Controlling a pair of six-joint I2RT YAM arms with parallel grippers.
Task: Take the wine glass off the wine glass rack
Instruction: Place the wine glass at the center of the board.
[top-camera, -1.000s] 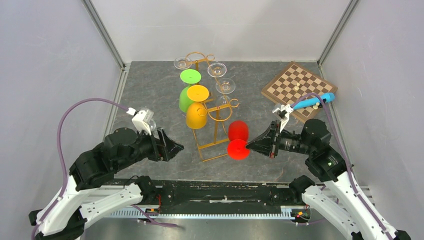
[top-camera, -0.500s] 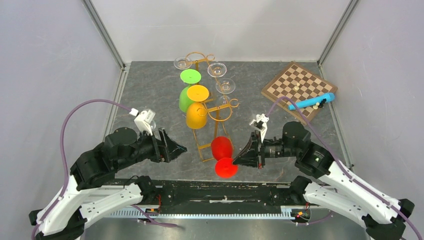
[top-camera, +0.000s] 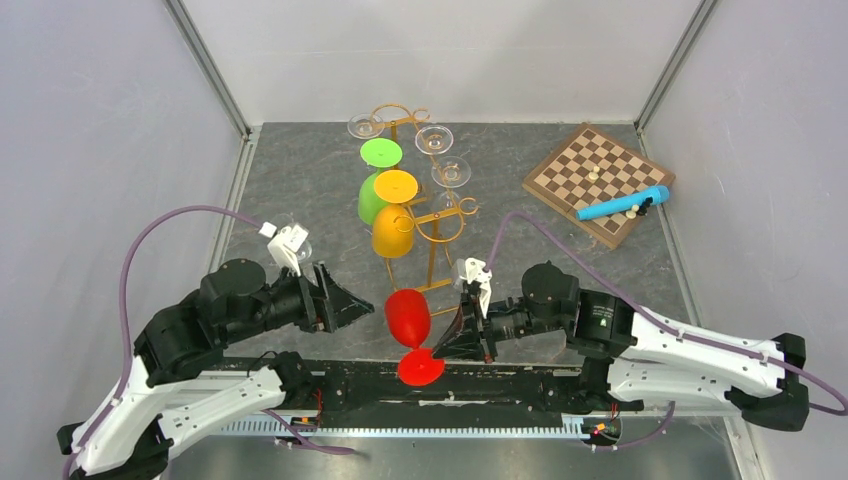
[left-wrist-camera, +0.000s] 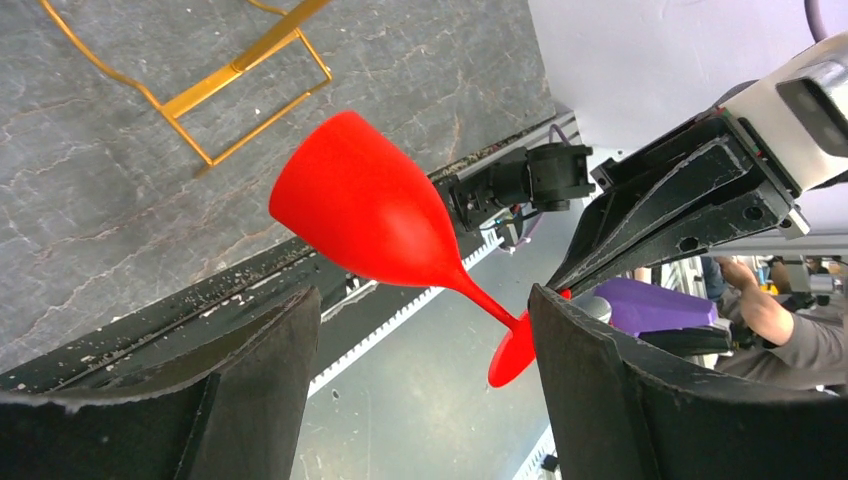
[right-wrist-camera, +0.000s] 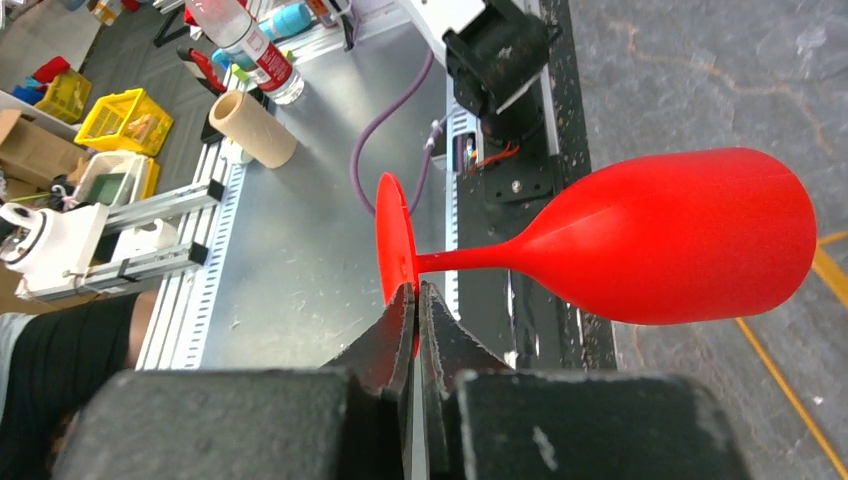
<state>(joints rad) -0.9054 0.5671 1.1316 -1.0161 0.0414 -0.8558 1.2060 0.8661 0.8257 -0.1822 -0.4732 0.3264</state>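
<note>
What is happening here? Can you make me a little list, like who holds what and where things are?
right claw: shut on the foot of the red wine glass
left claw: open, empty, beside the glass's bowl
red wine glass: off the rack, tipped sideways, held above the near edge of the table
wine glass rack: gold, mid-table, holds an orange glass, a green glass and clear glasses
far right corner: chessboard with a blue tube on it

Red wine glass (top-camera: 408, 315), gold rack (left-wrist-camera: 235, 66), seemingly marbled table (top-camera: 300, 180).
</note>
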